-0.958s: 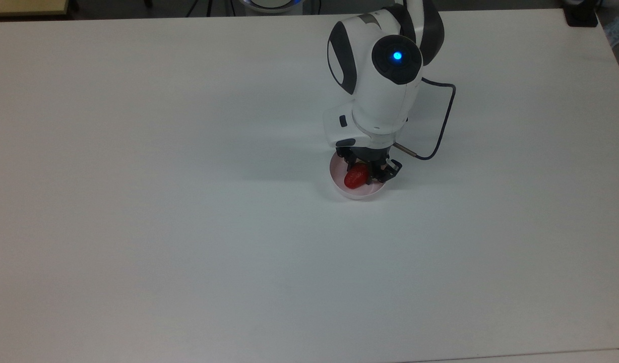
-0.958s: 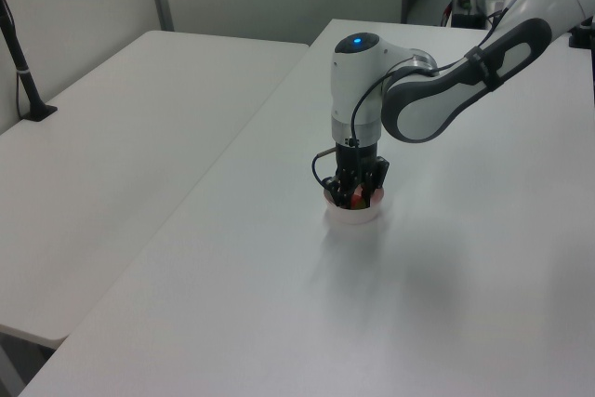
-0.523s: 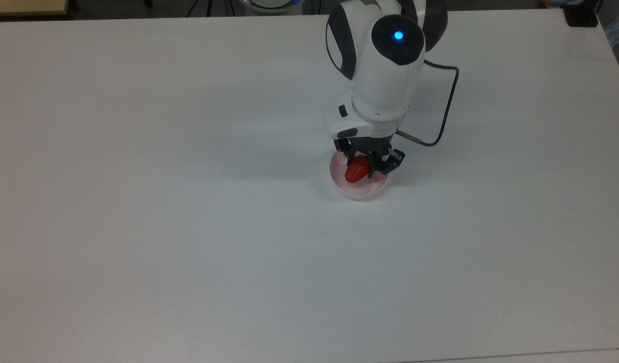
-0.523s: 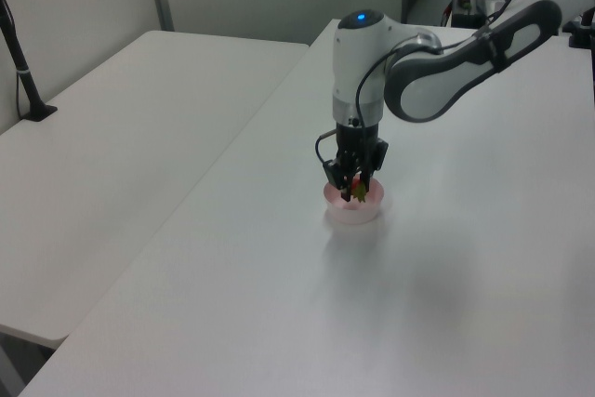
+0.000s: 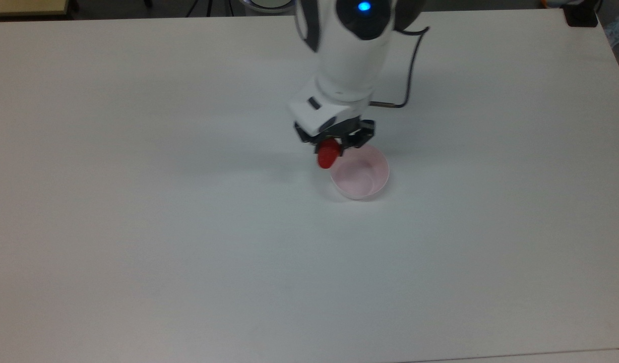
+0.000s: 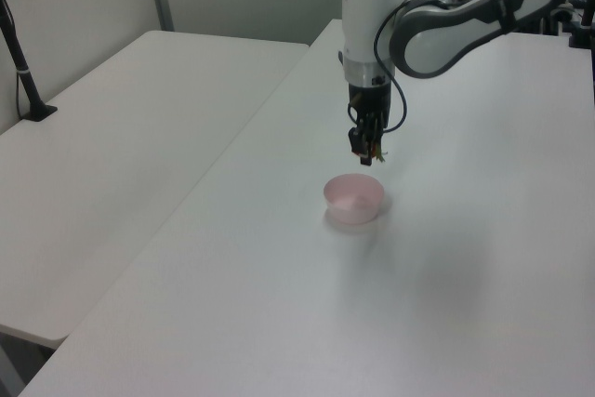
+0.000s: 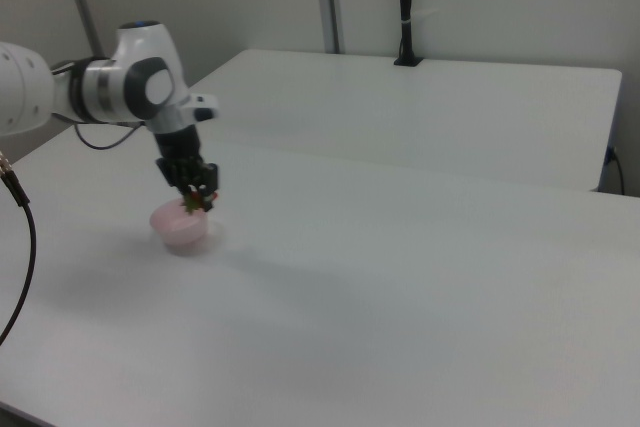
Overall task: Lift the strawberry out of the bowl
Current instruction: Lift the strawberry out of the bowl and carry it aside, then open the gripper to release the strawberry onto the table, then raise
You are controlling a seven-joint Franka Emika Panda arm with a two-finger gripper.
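Where the top view looks down on the white table, item one is the gripper, its dark fingers closed narrowly on the strawberry, which hangs red and glossy from them with its tip pointing down the frame. Item two is the bowl, pale pink and round, standing on the table just to the top view's right of the fruit; its inside shows nothing but its own smooth pink floor. The strawberry overlaps the bowl's rim on the top view's left. A dark cable loops from the wrist above the table.

From the left view, the arm reaches in from the left view's upper right and turns its gripper straight down. The strawberry is a small red and green speck between the jaws, held in the air, apart from the bowl below it. The bowl sits on the table with no contents visible. A second white table stands alongside on the left view's left, with a black post at its far edge.

From the right view, the gripper hangs just above the bowl, jaws pinched on the strawberry, whose green cap shows against the pink rim behind it. Whether anything lies inside the bowl cannot be told from this angle.
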